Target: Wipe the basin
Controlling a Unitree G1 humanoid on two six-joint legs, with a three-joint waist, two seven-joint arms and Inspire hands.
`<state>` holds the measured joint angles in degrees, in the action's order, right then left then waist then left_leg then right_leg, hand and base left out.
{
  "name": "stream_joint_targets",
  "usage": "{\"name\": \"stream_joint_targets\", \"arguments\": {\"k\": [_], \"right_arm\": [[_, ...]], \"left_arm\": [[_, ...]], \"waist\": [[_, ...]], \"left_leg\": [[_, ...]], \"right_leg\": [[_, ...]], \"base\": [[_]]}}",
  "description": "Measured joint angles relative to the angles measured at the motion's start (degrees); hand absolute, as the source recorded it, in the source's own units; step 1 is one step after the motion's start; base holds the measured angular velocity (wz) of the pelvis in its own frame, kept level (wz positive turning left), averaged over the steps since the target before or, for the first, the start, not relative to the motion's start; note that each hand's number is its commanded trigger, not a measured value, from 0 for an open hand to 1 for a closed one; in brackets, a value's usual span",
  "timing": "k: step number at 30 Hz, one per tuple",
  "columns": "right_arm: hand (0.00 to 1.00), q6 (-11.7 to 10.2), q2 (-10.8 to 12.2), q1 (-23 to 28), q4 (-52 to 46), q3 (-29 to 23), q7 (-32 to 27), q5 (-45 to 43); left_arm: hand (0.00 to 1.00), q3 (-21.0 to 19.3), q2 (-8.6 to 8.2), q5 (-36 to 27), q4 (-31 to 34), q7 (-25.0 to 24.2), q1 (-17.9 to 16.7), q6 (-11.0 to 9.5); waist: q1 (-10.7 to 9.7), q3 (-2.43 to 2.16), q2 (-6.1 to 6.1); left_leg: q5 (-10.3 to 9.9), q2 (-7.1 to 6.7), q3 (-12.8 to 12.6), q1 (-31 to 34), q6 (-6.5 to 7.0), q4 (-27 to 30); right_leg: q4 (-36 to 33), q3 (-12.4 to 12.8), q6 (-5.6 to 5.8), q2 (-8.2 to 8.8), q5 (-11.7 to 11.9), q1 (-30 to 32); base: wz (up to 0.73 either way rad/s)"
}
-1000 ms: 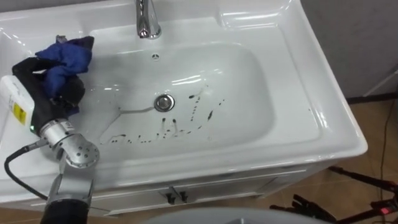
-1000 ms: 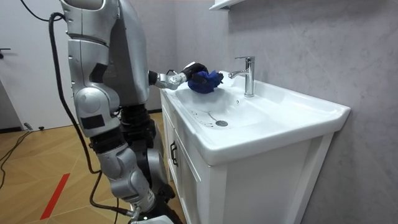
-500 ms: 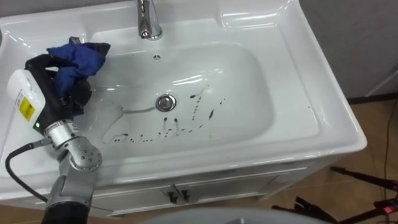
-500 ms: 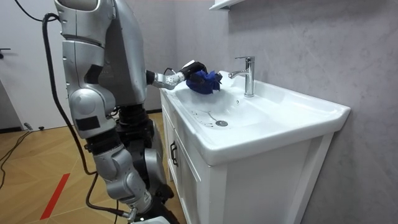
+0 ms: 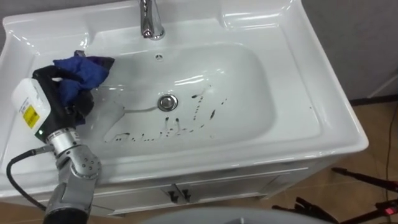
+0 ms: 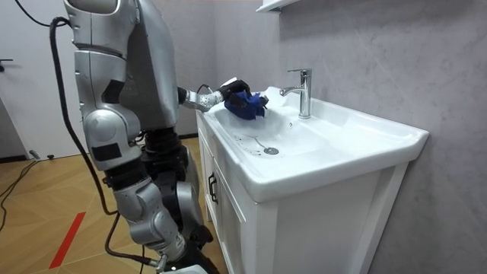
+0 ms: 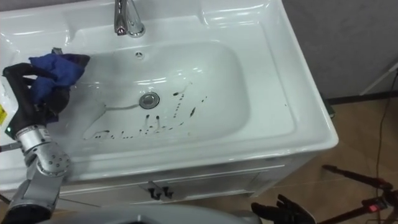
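L hand [image 5: 61,98] fingers clamped round blue cloth [image 5: 84,65], over basin [image 5: 249,93] left slope.

Silver-grey shells clad the body; a bare-metal wrist carries the black, white-tagged left hand [image 5: 47,87].

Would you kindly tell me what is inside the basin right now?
The drain sits at the bottom of the basin, with dark marks in front of it. At the left edge, the left robot hand holds a blue cloth; the surface beneath it is covered.
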<state>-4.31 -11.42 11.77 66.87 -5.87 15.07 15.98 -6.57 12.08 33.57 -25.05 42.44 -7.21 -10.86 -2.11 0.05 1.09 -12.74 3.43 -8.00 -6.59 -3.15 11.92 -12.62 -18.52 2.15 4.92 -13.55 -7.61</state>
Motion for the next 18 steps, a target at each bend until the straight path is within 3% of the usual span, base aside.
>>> {"name": "stream_joint_targets", "arguments": {"k": [6,10,18], "right_arm": [[0.00,0.12,-0.59,0.07,-0.04,-0.02,0.00,2.12],[0.00,0.19,-0.66,0.01,0.20,-0.20,0.24,2.49],[0.00,0.20,-0.76,0.14,0.46,-0.39,0.86,2.48]], "left_arm": [[1.00,0.06,0.48,0.00,-5.64,-1.14,1.01,1.35],[1.00,-0.04,0.59,-0.16,-8.72,-2.63,1.51,1.98],[1.00,-0.02,0.59,-0.30,-12.05,-5.64,1.47,2.00]], "waist": [[-0.89,-0.07,1.26],[-1.01,-0.10,1.16],[-0.86,-0.31,0.64]], "left_leg": [[0.01,0.03,-1.66,-0.05,0.00,-0.21],[0.01,0.16,-2.95,-0.09,0.00,-0.28],[0.00,-0.04,-2.79,-1.91,0.00,-0.76]], "right_leg": [[-0.18,1.40,-0.04,0.06,0.02,0.67],[-0.15,2.10,-0.04,0.00,0.02,0.73],[-0.01,3.63,-0.03,-0.07,0.03,-0.25]], "base": [[-0.12],[-0.11],[-0.11]]}}
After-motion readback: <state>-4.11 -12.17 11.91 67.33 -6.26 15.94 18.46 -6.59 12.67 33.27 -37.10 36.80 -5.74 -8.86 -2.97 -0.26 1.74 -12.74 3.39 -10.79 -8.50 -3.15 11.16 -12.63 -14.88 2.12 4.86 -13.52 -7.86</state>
